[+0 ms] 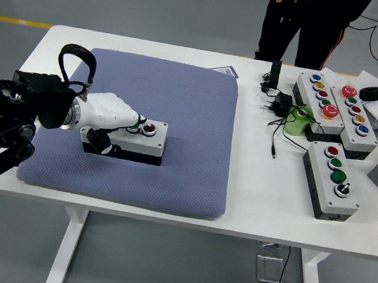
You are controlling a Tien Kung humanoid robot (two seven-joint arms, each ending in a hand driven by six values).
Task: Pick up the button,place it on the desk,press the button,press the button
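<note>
A grey button box (148, 139) with a green and a red button showing lies on the blue mat (180, 105). My left hand (110, 119), white with black tips, lies over the box's left end. Its fingers reach across the top to the back edge and the thumb (100, 144) is down against the front face. It hides the leftmost button. The box rests on the mat. My right arm is out of view.
Several other button boxes (331, 178) stand at the right of the white table (259, 195), with black cables and a plug (278, 105), a green cup (297, 120) and black rolls (371, 92). A person (314, 21) stands at the far side, hands clasped.
</note>
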